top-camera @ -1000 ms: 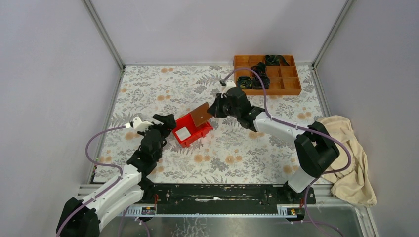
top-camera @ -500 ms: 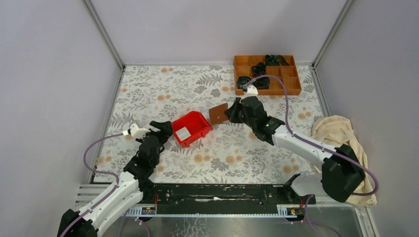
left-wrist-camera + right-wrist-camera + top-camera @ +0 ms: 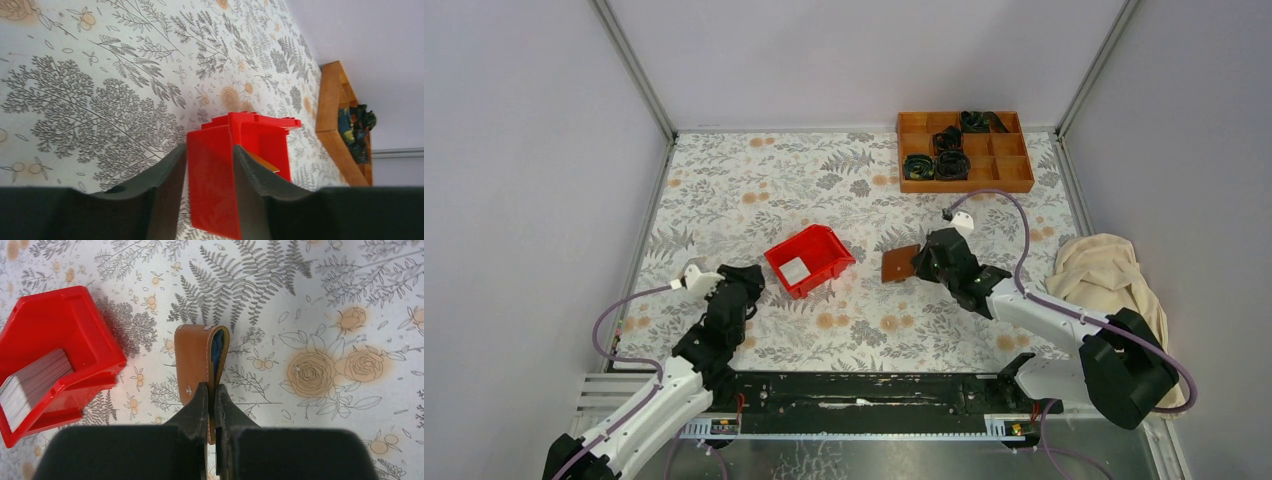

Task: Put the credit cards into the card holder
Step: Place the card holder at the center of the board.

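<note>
I hold card holder [image 3: 192,357] pinched in right end effector [image 3: 212,395]; cards [image 3: 795,269] lie left, in red bin [image 3: 822,236], nearer spread left end effector [image 3: 749,281].

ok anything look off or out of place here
Nothing spilled or damaged. A crumpled beige cloth lies bunched at the table's right edge, the red bin sits skewed to the table edges, and the card holder gapes slightly in the right gripper.

Right gripper [image 3: 916,263], clamped on the card holder [image 3: 899,264], now drawn by me away from above the red bin [image 3: 819,280] — rightward and toward the arm bases. I have also backed the left gripper [image 3: 754,278] off the bin's near-left side — a clear gap now separates them.
</note>
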`<action>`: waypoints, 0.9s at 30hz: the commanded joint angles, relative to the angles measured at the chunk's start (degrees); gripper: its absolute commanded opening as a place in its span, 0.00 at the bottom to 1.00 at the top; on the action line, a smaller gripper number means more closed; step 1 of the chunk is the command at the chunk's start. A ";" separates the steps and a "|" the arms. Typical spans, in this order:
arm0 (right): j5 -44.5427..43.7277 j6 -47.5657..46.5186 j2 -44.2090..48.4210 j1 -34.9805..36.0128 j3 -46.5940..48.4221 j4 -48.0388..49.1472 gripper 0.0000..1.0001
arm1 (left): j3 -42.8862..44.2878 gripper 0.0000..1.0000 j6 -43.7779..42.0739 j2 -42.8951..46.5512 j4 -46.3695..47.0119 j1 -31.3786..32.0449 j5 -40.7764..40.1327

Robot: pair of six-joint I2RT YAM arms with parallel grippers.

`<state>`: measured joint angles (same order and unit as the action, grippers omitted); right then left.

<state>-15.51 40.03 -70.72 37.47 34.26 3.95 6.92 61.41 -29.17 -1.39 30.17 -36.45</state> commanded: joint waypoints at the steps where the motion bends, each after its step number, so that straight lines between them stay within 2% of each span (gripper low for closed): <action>1: -3.06 2.48 2.32 -0.47 -1.54 1.50 0.00 | -1.80 0.41 3.87 0.99 -2.02 0.49 -2.72; 7: -3.17 4.16 1.89 -0.56 -4.31 2.61 0.03 | -3.62 0.30 4.77 -4.33 3.24 0.49 -0.80; 9: -3.00 4.66 1.52 -0.56 -5.06 2.73 0.08 | -3.96 0.29 4.77 -7.25 6.31 0.51 -0.04; 13: -2.71 5.37 1.11 -0.56 -6.61 3.27 0.17 | -3.61 0.29 4.60 -13.69 12.76 0.50 0.23; 20: -1.69 5.79 1.02 -0.56 -8.40 4.01 0.26 | -2.48 0.29 4.02 -23.42 24.00 0.50 1.12; 27: -1.20 5.87 1.20 -0.55 -9.76 4.53 0.33 | 1.15 0.31 1.93 -32.87 31.45 0.46 2.43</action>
<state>-16.73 45.32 -69.76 37.21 24.75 6.74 5.06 64.99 -58.37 20.69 30.35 -33.87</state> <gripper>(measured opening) 0.309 0.301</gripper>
